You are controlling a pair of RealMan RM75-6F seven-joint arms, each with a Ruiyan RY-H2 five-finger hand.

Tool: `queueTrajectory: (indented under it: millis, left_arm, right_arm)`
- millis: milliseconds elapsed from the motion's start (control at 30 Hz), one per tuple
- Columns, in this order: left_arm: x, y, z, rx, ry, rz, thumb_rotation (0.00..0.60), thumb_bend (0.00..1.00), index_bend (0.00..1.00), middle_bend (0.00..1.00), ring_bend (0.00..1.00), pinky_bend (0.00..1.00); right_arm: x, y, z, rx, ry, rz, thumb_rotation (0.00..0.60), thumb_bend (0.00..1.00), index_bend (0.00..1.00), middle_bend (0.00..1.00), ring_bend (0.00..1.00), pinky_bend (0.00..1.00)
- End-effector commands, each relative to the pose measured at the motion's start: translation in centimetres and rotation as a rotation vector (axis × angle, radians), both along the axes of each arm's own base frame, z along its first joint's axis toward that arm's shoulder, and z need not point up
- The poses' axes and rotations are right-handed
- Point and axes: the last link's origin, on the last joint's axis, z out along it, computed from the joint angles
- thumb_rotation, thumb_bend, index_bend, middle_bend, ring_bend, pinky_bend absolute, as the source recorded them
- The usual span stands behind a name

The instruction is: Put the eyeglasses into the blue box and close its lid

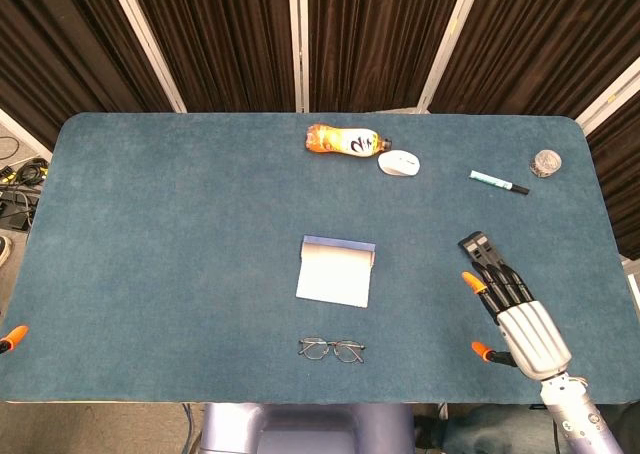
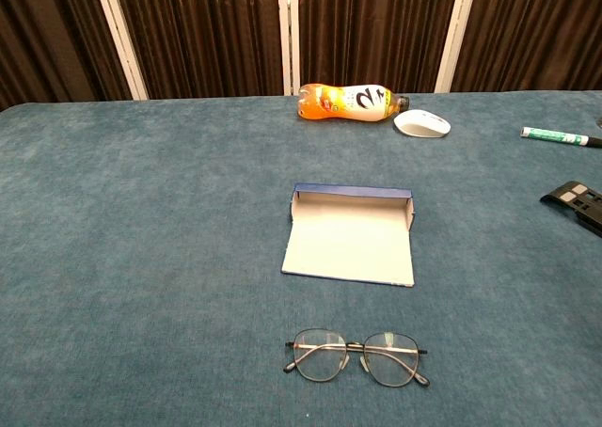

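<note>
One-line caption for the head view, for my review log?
Eyeglasses lie untouched in front of the open blue box; the right hand hovers open and empty at the right.

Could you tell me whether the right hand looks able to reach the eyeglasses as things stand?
Probably yes. The right hand hovers open over a black stapler, and nothing lies between it and the eyeglasses, which sit alone near the front edge, apart from the blue box.
</note>
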Motion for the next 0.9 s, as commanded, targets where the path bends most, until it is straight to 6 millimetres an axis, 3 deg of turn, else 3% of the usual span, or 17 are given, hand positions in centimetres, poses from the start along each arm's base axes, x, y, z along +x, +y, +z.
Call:
queueTrajectory:
  millis: [33, 333, 433, 633, 800, 900]
  left_arm:
    - [0.0, 0.1, 0.0, 0.0, 0.0, 0.002, 0.6, 0.0, 0.0, 0.0, 0.0, 0.0]
    - [0.0, 0.6, -0.3, -0.005, 0.011, 0.013, 0.6, 0.0, 0.0, 0.0, 0.0, 0.0]
    - [-0.1, 1.4, -0.8, -0.017, 0.023, 0.026, 0.6, 0.0, 0.0, 0.0, 0.0, 0.0]
    - [-0.5, 2.6, -1.4, -0.032, 0.041, 0.059, 0.6, 0.0, 0.0, 0.0, 0.0, 0.0]
    - [-0.8, 3.0, -1.8, -0.037, 0.05, 0.079, 0.6, 0.0, 0.0, 0.0, 0.0, 0.0]
    - [-1.3, 3.5, -2.1, -0.047, 0.06, 0.104, 0.6, 0.0, 0.0, 0.0, 0.0, 0.0]
  right_arm:
    - [0.0, 0.0, -0.1, 0.002, 0.003, 0.001, 0.6, 0.0, 0.0, 0.0, 0.0, 0.0]
    - [0.8, -0.7, -1.8, 0.129, -0.002, 0.017, 0.6, 0.0, 0.05, 0.0, 0.0, 0.0]
    - [2.8, -1.9, -4.3, 0.337, 0.006, 0.067, 0.6, 0.0, 0.13, 0.0, 0.0, 0.0]
    - [5.6, -3.7, -6.8, 0.504, 0.064, 0.131, 0.6, 0.0, 0.33, 0.0, 0.0, 0.0]
    - [7.3, -5.1, -9.3, 0.586, 0.091, 0.135, 0.6, 0.06, 0.37, 0.0, 0.0, 0.0]
    - [9.1, -6.6, -12.0, 0.63, 0.117, 0.136, 0.6, 0.12, 0.38, 0.0, 0.0, 0.0]
